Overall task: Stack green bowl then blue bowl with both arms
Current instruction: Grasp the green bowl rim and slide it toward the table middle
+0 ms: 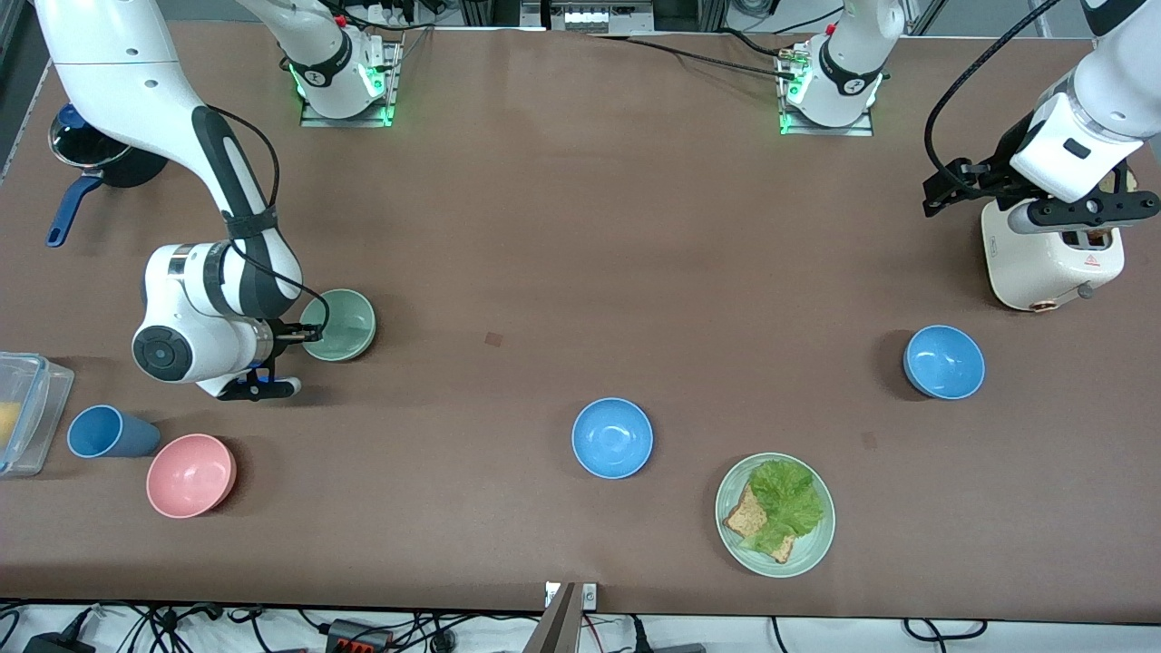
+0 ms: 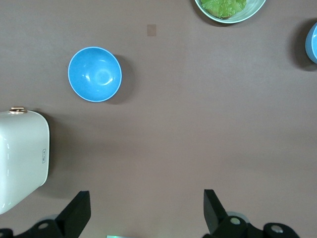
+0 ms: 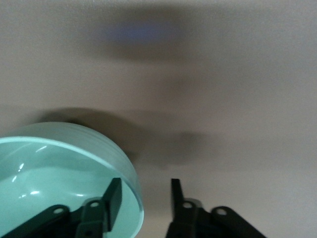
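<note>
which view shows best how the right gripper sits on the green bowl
The right wrist view: the right gripper straddles the green bowl rim, one finger inside, one outside. The front view shows the whole bowl but the arm hides most of the gripper. The left wrist view shows neither.

Brown table point(image 1: 580, 227), cables point(image 1: 181, 626) along edge

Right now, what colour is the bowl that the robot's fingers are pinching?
Pale mint green. The green bowl shows best in the right wrist view, its rim between the right gripper fingers.
</note>
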`<state>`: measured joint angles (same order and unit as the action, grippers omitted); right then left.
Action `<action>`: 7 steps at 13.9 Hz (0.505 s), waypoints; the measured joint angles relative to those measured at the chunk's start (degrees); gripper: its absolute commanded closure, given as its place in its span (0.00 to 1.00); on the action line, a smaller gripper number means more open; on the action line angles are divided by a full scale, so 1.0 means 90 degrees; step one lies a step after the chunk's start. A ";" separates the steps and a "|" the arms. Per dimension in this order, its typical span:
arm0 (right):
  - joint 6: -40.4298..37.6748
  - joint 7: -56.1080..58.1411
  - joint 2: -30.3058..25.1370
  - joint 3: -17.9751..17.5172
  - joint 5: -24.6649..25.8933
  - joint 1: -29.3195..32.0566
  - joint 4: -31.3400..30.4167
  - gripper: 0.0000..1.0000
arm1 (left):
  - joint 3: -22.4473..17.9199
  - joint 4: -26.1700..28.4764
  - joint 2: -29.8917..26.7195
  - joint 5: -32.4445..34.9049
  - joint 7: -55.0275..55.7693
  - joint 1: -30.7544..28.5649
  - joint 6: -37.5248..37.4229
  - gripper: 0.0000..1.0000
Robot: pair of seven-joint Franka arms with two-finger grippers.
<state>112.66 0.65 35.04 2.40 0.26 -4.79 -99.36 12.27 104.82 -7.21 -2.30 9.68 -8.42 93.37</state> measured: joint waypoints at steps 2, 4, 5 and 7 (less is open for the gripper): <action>-0.0003 0.0003 0.0000 -0.0002 0.0000 -0.0001 0.0000 1.00 | 0.0000 0.0000 0.0000 0.0000 0.0000 0.0000 0.0000 0.00; -0.0097 0.0064 -0.0053 -0.0042 -0.0028 -0.0002 0.0021 1.00 | 0.0000 0.0000 0.0003 0.0000 0.0000 -0.0001 0.0000 0.00; -0.0097 0.0063 -0.0108 -0.0127 -0.0045 -0.0002 0.0036 1.00 | 0.0000 0.0000 0.0006 0.0000 0.0000 -0.0001 0.0000 0.00; -0.0156 -0.0059 -0.0191 -0.0479 -0.0159 -0.0025 0.0176 1.00 | -0.0002 0.0000 0.0012 0.0000 0.0000 -0.0002 0.0000 0.00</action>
<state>111.25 0.12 33.32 -1.91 -1.17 -5.02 -97.77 12.25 104.82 -7.10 -2.30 9.68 -8.44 93.37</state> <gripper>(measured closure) 0.952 0.000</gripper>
